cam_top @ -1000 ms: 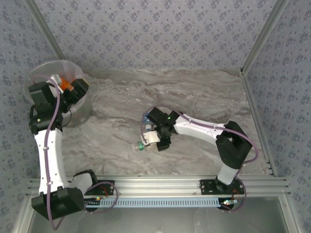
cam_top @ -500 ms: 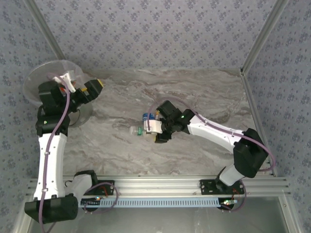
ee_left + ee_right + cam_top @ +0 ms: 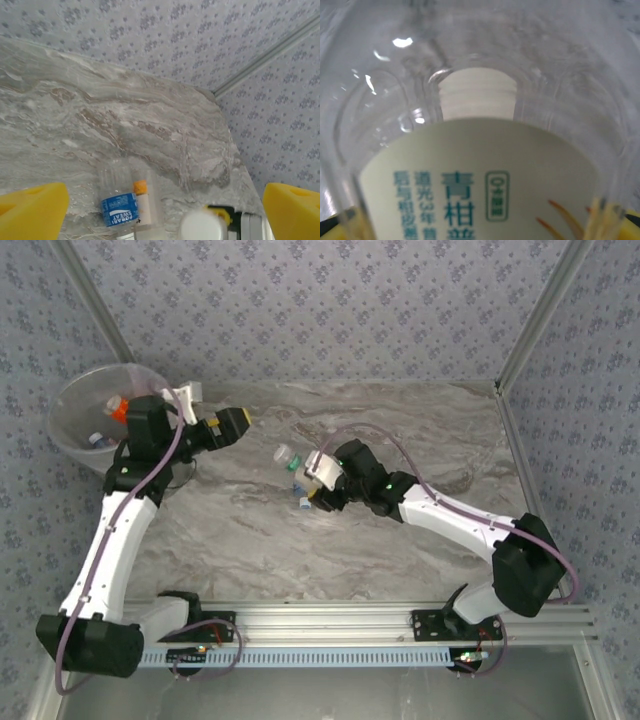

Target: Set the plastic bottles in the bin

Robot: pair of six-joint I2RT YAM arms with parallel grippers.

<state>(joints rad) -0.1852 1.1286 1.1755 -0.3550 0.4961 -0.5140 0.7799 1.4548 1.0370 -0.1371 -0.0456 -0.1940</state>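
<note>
- While my right hand (image 3: 306,470) is pinching a clear bottle with a pale label (image 3: 480,170), the bottle's long axis runs straight out from the wrist, white cap pointing away.
- That's up-left over the surface (image 3: 420,430), toward the bin (image 3: 68,430), which sits well off to the left.
- My left hand (image 3: 161,212) is between the two, fingers spread wide and facing the bottle, so that arm's nearer the bin.

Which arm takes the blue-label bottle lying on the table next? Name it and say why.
Left, probably. Its tool is open and empty, with the blue-label bottle in front of it and the bin beside that arm. The right tool is shut on another bottle.
</note>
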